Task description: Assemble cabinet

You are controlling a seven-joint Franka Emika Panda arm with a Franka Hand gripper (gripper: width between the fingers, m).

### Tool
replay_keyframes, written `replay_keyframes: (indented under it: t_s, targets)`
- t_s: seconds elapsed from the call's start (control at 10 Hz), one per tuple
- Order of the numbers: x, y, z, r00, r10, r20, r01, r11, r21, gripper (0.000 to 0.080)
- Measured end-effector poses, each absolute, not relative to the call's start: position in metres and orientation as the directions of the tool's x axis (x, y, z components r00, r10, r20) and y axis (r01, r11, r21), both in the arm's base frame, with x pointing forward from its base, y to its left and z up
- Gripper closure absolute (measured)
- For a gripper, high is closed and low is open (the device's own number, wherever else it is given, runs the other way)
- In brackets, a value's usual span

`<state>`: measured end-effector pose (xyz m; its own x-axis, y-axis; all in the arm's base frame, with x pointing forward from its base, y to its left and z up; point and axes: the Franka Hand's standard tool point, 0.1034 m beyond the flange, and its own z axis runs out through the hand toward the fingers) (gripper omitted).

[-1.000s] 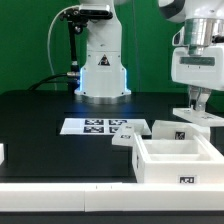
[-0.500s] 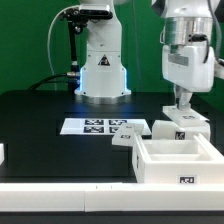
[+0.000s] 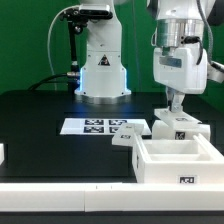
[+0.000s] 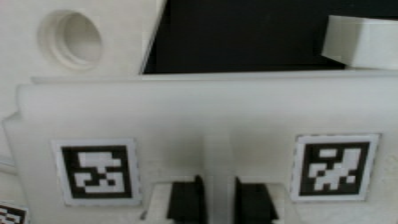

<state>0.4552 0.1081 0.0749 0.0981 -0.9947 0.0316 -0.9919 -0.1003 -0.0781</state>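
You see a black desk before a green backdrop. The cabinet's open box sits at the exterior view's right front; the tool, closed, touches the tagged panel just behind it.

No legible text, only square tags – on cabinet

Smooth white plastic on the cabinet's open box, matt, with only a faint sheen along the rim. Just behind the box, the tagged panel showed the same plain white plastic, and its tags were flat black-and-white print with no gloss. The table under the box was dull black and threw back almost no light. The marker board, off to the exterior view's left of the box, looked thin, flat and matt. Well behind the box, the robot base housing shone a glossy white.
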Motion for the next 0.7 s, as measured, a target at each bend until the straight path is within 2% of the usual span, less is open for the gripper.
replay_keyframes:
  t_s: [0.2, 0.4, 0.5, 0.7]
  targets:
    - [0.457, 0.087, 0.074, 0.079, -0.997, 0.002, -0.997, -0.08, -0.011, 0.0735]
    - [0.455, 0.08, 0.072, 0.075, -0.997, 0.007, -0.997, -0.075, -0.006, 0.0735]
    - [0.452, 0.081, 0.069, 0.066, -0.998, 0.005, -0.998, -0.065, 0.021, 0.0735]
    - [0.455, 0.095, 0.063, 0.065, -0.998, 0.023, -0.997, -0.065, 0.029, 0.0735]
